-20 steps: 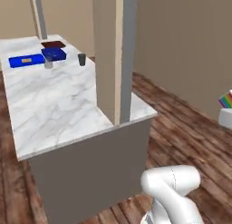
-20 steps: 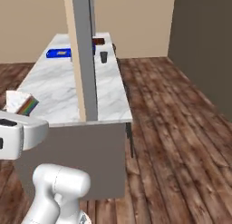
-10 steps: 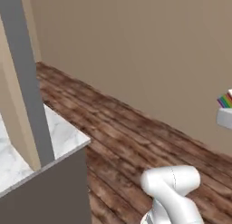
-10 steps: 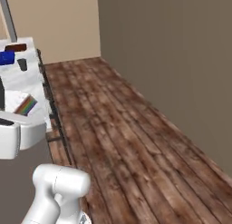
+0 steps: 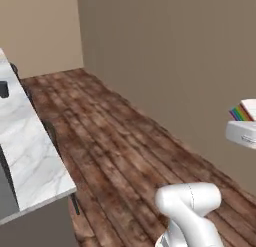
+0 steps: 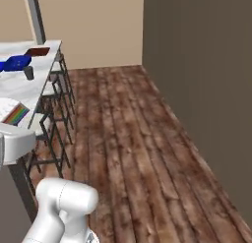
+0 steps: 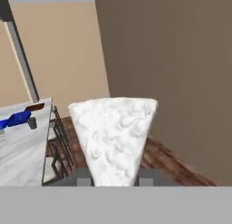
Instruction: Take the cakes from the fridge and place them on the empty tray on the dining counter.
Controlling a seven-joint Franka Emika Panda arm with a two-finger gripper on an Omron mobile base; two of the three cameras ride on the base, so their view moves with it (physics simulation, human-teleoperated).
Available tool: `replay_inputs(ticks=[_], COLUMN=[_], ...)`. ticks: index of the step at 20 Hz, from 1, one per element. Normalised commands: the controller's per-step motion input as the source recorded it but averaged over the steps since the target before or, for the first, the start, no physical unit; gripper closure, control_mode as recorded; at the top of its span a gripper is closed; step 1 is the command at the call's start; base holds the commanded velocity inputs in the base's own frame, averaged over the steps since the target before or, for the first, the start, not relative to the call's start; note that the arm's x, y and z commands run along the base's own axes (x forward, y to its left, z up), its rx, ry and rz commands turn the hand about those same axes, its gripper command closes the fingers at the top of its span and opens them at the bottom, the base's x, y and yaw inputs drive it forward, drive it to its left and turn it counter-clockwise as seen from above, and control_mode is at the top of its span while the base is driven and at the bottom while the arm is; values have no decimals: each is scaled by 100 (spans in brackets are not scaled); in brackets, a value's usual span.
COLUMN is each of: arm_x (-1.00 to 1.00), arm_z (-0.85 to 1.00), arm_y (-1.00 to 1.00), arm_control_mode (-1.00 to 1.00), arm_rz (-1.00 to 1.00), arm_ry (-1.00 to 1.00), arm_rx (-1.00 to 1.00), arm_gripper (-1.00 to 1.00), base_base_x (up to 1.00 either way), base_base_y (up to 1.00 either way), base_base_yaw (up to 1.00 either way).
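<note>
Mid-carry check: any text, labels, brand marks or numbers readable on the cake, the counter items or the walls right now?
None: no readable text in any view.
The cake in the gripper shows plain white frosting, with rainbow layers and no lettering.
The blue container, the tray and the small dark cup on the dining counter are unmarked.
The walls and wooden floor carry no signs.

You have the cake (image 7: 114,139) between the gripper (image 7: 115,177) fingers, up front; the dining counter (image 6: 19,87) lies left, stools (image 6: 54,97) alongside, tray (image 6: 37,52) at its far end.
</note>
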Motion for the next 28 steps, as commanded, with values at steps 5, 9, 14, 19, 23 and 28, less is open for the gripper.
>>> replay_inputs(ticks=[5, 9, 14, 19, 23, 28], arm_x=[0, 0, 0, 0, 0, 0], arm_z=[0, 0, 0, 0, 0, 0], arm_y=[0, 0, 0, 0, 0, 0], arm_control_mode=[100, 100, 100, 100, 100, 100], arm_rz=[0, 0, 0, 0, 0, 0], arm_ry=[0, 0, 0, 0, 0, 0], arm_rx=[0, 0, 0, 0, 0, 0], arm_gripper=[100, 100, 100, 100, 100, 100], base_base_x=[95, 74, 54, 93, 100, 100], base_base_y=[-33, -84, -100, -99, -82, -60], base_base_yaw=[79, 57, 31, 14, 22, 25])
